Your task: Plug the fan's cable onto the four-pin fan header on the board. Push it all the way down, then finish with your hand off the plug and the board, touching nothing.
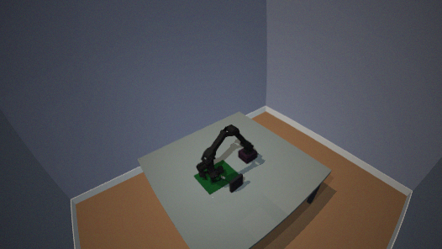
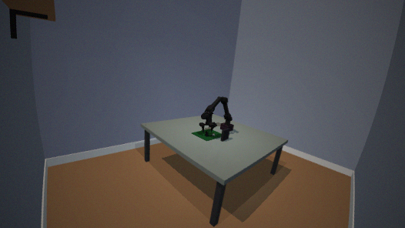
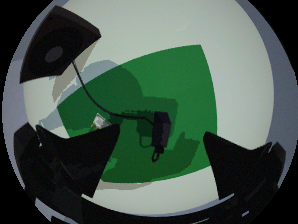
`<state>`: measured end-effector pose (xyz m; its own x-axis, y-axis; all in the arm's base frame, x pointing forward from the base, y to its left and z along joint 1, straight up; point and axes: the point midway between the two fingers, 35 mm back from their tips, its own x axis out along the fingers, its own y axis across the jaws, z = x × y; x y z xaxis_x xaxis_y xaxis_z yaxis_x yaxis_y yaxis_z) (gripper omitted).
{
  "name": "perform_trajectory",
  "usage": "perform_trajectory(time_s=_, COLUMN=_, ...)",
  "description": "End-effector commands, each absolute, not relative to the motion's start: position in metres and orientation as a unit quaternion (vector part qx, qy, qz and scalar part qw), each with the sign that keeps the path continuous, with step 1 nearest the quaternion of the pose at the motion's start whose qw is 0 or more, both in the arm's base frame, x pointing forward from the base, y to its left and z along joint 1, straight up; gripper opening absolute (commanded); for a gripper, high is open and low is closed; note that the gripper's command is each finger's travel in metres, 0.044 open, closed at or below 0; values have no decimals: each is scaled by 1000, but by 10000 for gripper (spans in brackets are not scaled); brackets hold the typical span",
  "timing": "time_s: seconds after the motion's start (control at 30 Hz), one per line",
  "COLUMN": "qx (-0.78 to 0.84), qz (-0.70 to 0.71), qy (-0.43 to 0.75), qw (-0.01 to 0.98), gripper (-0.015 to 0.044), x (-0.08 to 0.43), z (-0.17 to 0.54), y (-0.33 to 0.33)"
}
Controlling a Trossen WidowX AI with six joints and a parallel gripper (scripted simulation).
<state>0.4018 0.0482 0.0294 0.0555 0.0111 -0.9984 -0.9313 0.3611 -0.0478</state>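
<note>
The green board (image 1: 209, 187) (image 3: 192, 75) lies on the table. The black plug (image 3: 161, 131) on the fan's cable (image 3: 92, 99) rests over the board, with a small dark loop at its lower end. My gripper (image 3: 164, 133) (image 2: 208, 130) is open and empty, low over the board; in the wrist view its fingertips stand on either side of the plug, with gaps. The small white header (image 3: 101, 121) with golden pins sits to the left of the plug, close to the left fingertip in that view. The plug and header are too small to tell apart in the top and exterior views.
The dark square fan (image 1: 236, 182) (image 2: 225, 134) (image 3: 62, 40) stands upright beside the board, its cable curving to the plug. The arm's dark base (image 1: 248, 155) (image 2: 228, 126) stands on the grey table (image 1: 269, 181) (image 2: 185, 142), beyond the board.
</note>
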Motion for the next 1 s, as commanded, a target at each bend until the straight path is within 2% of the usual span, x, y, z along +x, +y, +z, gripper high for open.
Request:
perform_trajectory(time_s=0.0, qx=-406, qz=391, qy=569, qw=598, gripper=440, x=401, z=19, y=48)
perform_trajectory(time_s=0.77, qx=-406, qz=391, qy=569, qw=598, gripper=440, x=401, z=-8, y=48)
perform_trajectory(time_s=0.97, qx=-406, qz=393, qy=567, qw=599, gripper=282, x=401, z=-5, y=48)
